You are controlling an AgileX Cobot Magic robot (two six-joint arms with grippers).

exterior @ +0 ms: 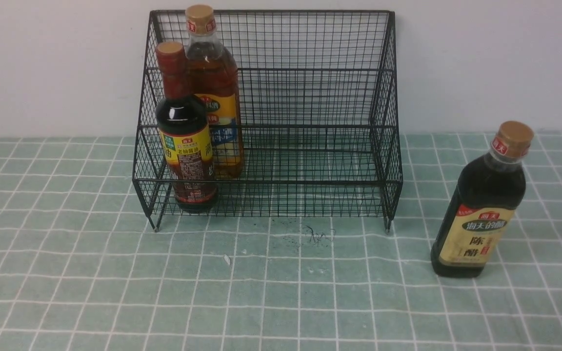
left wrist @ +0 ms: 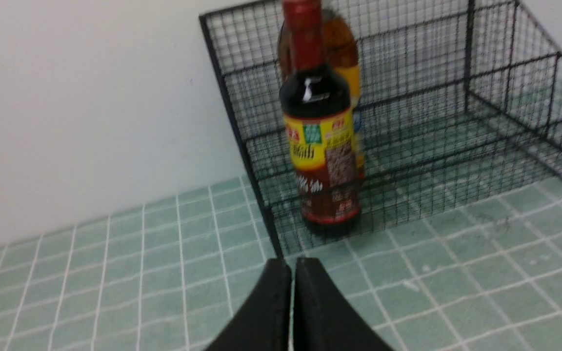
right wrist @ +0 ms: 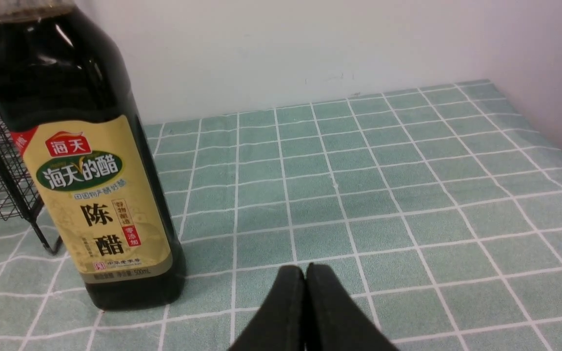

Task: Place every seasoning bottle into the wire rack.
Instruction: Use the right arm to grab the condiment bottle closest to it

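Green checked worktop; tan-capped dark bottle stands outside wire rack. Left fingers, right fingers pressed together, empty. Risk: a high nudge could topple it.

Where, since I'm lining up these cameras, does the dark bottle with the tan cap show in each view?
Front view: the dark tan-capped bottle stands right of the wire rack, on the tablecloth.
Left wrist view: not in it.
Right wrist view: close up, beside the rack's corner foot, cap cut off.
Shared landmark: the wire rack, in all three views.
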